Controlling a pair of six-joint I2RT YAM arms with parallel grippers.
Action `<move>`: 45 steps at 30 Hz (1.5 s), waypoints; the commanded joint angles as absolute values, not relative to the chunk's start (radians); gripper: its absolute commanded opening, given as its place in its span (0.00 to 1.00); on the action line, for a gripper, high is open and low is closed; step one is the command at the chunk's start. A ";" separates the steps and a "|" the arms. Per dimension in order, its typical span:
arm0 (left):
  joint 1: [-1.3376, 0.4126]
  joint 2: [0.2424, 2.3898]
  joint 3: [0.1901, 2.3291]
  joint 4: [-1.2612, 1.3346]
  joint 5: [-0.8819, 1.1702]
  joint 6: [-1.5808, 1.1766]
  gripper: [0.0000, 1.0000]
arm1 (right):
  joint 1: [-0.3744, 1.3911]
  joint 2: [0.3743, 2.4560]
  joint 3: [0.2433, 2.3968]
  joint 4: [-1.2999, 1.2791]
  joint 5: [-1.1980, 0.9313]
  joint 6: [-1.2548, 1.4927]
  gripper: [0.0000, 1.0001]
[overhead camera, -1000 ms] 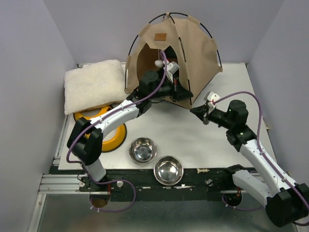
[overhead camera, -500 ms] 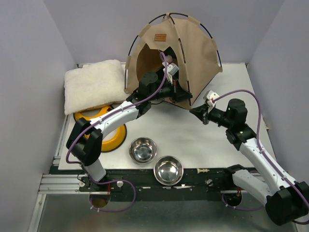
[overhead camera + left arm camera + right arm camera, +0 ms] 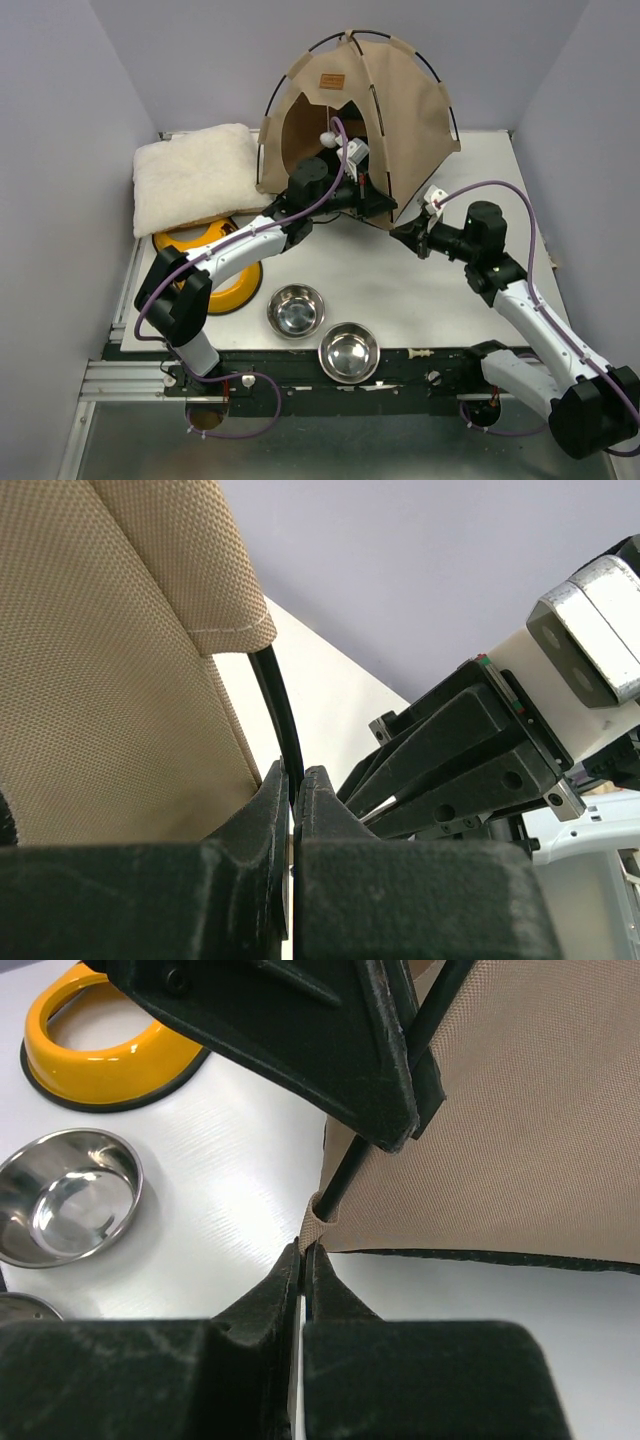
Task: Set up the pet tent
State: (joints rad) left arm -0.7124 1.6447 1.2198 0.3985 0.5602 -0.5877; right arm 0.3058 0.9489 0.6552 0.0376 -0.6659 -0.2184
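Note:
The pet tent (image 3: pixel 385 110) stands upright at the back of the table, tan fabric with black crossing poles, a brown label and a white pompom (image 3: pixel 326 135) in its doorway. My left gripper (image 3: pixel 383 208) is at the tent's front right corner, shut on the thin black pole (image 3: pixel 285 730) just below a fabric sleeve. My right gripper (image 3: pixel 400 233) meets that corner from the right. It is shut on the small tan loop (image 3: pixel 318 1218) where the pole (image 3: pixel 347 1172) enters the fabric. The left fingers (image 3: pixel 330 1050) hang just above that spot in the right wrist view.
A cream fluffy cushion (image 3: pixel 195 175) lies at the back left, partly over a yellow bowl (image 3: pixel 232 285). Two steel bowls (image 3: pixel 296 310) (image 3: pixel 349 351) sit near the front edge. Grey walls close the back and sides.
My right gripper has barely moved, still at the tent corner. The left wrist has shifted slightly right and forward, still holding the pole. The tent stays upright.

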 commanded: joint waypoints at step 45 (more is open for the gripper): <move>-0.798 1.647 1.115 0.347 0.488 -0.451 0.00 | 0.314 0.917 0.693 0.017 -0.582 -0.186 0.01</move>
State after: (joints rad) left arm -0.7780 1.6325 1.1465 0.4019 0.5018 -0.4694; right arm 0.3088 0.9298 0.6487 -0.0696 -0.6373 -0.2180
